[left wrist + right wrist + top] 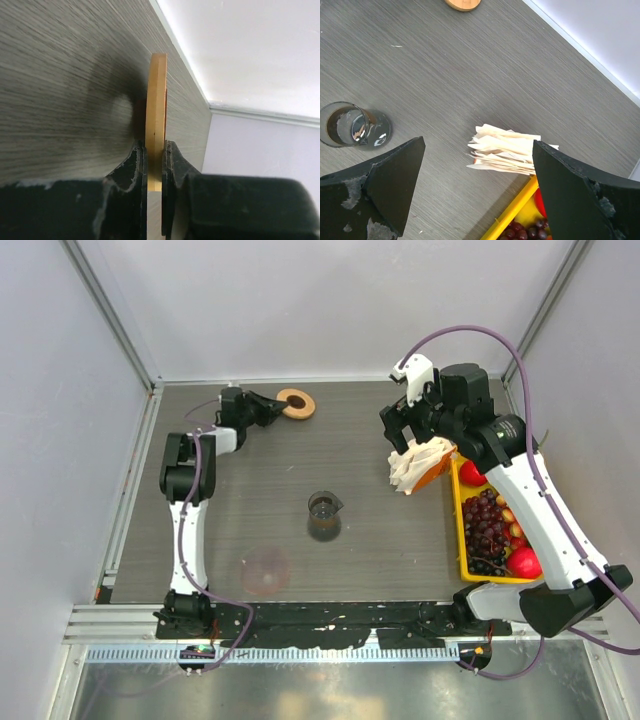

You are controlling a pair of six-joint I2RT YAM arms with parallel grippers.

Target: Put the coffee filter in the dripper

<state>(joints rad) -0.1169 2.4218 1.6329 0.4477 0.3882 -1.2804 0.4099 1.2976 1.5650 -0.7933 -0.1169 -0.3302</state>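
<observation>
While the left gripper (pixel 272 406) pinches its wooden ring tight by the edge, the dripper (pixel 296 402) is near the table's far edge. The right gripper (pixel 477 145) hangs wide open and empty over a ruffled bunch of paper filters (pixel 420 466), beside the yellow fruit tray (pixel 458 540).

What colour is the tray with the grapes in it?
The tray is yellow; the top external view shows it best.

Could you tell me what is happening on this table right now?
The left gripper has its fingers shut on the rim of the dripper, at the far side of the table. The right gripper hangs open above the bunch of paper filters, which leans on the yellow fruit tray. No filter sits in the dripper yet.
</observation>
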